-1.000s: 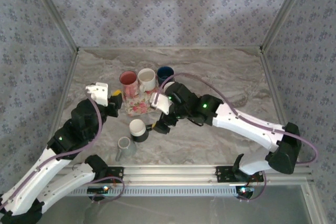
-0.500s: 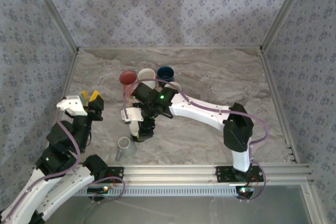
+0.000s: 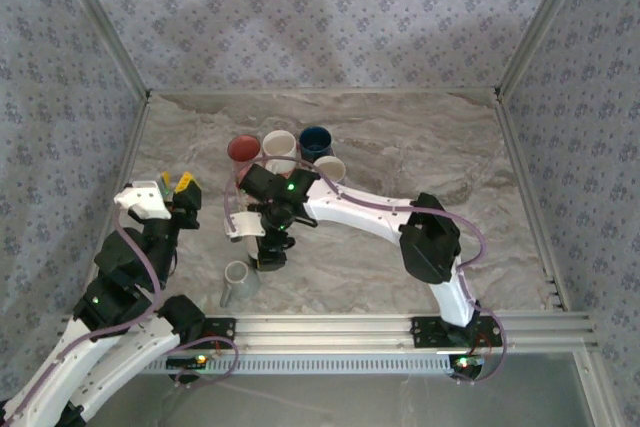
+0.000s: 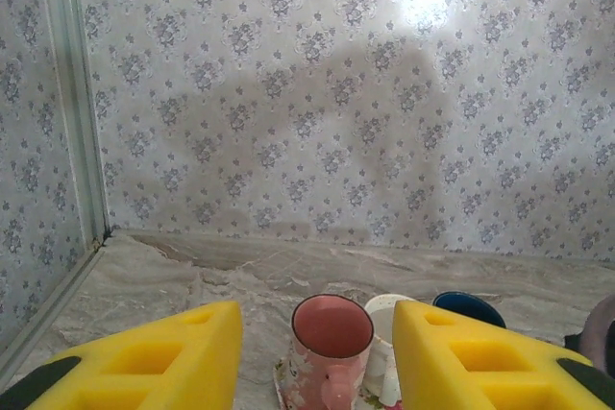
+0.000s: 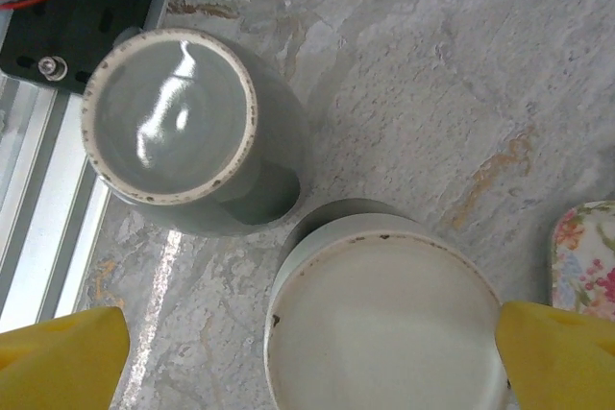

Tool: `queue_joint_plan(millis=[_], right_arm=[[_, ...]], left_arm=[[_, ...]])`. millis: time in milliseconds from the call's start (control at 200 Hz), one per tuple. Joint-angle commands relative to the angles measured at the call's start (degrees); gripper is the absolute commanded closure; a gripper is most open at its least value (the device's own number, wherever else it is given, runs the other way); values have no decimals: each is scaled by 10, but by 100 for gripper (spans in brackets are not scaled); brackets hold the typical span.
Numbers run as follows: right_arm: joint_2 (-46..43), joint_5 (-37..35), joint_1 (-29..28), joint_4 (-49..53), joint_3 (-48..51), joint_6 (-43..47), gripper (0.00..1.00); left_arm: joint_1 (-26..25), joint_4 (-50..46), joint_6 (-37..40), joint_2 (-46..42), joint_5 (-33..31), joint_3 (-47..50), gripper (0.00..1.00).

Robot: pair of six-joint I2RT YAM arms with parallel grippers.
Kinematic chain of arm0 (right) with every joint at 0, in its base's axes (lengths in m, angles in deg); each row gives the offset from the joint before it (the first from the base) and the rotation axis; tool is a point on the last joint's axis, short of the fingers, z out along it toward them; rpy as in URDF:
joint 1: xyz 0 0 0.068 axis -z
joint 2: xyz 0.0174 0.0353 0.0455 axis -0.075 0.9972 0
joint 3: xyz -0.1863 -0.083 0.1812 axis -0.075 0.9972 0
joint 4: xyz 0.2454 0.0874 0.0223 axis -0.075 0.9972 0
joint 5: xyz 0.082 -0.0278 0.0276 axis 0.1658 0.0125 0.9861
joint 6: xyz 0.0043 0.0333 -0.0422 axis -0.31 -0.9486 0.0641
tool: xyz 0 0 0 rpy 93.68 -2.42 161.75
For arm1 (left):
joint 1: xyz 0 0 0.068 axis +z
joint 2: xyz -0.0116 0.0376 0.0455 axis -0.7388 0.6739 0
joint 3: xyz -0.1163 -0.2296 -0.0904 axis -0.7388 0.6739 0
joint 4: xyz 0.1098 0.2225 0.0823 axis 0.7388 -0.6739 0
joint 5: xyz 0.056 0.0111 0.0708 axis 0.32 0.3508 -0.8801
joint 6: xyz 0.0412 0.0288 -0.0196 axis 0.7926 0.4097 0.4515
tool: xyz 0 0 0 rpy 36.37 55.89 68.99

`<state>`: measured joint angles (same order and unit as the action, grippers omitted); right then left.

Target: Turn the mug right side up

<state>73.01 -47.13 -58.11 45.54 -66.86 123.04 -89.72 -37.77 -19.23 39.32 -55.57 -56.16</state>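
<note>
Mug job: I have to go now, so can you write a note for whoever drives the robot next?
Left gripper: open, holding nothing, off to the left side.
Right gripper: open, above the white mug, one finger each side, not closed on it.
White mug: bottom up on the table, beside the grey mug.
Done: white mug not turned yet.
Left: grip it, flip it, set it down.

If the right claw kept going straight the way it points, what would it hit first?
Probably the cream mug, which sits directly ahead of the right gripper, between its open fingers. How much gap is left is unclear.
</note>
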Motion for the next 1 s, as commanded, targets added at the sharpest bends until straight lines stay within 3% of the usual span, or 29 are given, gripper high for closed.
queue_joint_plan(millis=[0,430,999], right_arm=[[16,-11,-4,20,-19,-5,0],[57,-68,-16,32,-37,-13,0],[-34,-79,-19,115,12,-10,5]], left_arm=[[5,25,9,1,9,4,55],[5,30,10,4,19,8,54],[5,35,10,6,23,12,52]])
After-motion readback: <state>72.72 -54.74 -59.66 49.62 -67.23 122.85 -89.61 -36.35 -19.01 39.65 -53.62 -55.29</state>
